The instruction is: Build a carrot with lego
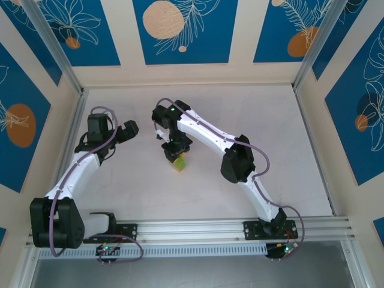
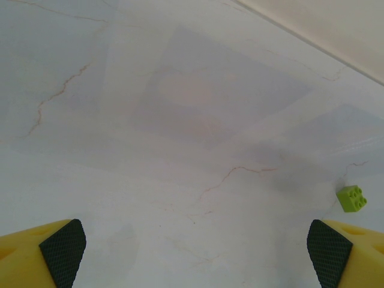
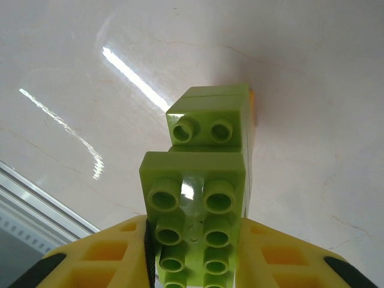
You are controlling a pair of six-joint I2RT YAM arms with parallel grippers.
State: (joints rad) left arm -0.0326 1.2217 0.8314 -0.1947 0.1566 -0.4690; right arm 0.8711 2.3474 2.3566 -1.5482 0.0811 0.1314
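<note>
My right gripper (image 3: 195, 267) is shut on the carrot (image 3: 201, 174), a stack of lime-green lego bricks with their studs facing the camera. Its yellow fingers (image 3: 282, 255) press on both sides of the long top brick. A sliver of orange brick (image 3: 253, 108) shows at the stack's far end, close to the table. From above, the right gripper (image 1: 175, 151) points down at mid-table with the carrot (image 1: 179, 164) under it. My left gripper (image 1: 129, 130) is open and holds nothing. One loose lime-green lego brick (image 2: 352, 198) lies on the table ahead of its right finger (image 2: 329, 249).
The white marbled table (image 1: 264, 132) is walled by a metal frame and blue patterned panels (image 1: 180, 30). An aluminium rail (image 1: 198, 231) runs along the near edge where the arm bases stand. The right arm's elbow (image 1: 237, 159) reaches across the middle right.
</note>
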